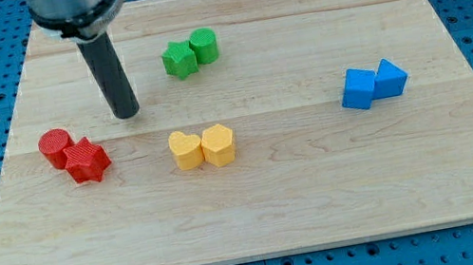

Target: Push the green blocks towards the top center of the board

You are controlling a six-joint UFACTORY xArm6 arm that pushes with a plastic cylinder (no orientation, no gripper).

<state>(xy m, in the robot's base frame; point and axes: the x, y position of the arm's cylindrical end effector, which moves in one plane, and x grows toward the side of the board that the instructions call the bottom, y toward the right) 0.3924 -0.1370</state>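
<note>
My tip (126, 113) rests free, touching nothing, at eight o'clock from the touching green star (177, 60) and green cylinder (204, 44), seemingly.

My tip (127, 114) sits on the light wooden board (324, 195), left of the green star block (177, 60) and green round block (204, 44), which touch. Red (74, 154), yellow (202, 146) and blue (373, 85) block pairs lie lower down.
</note>
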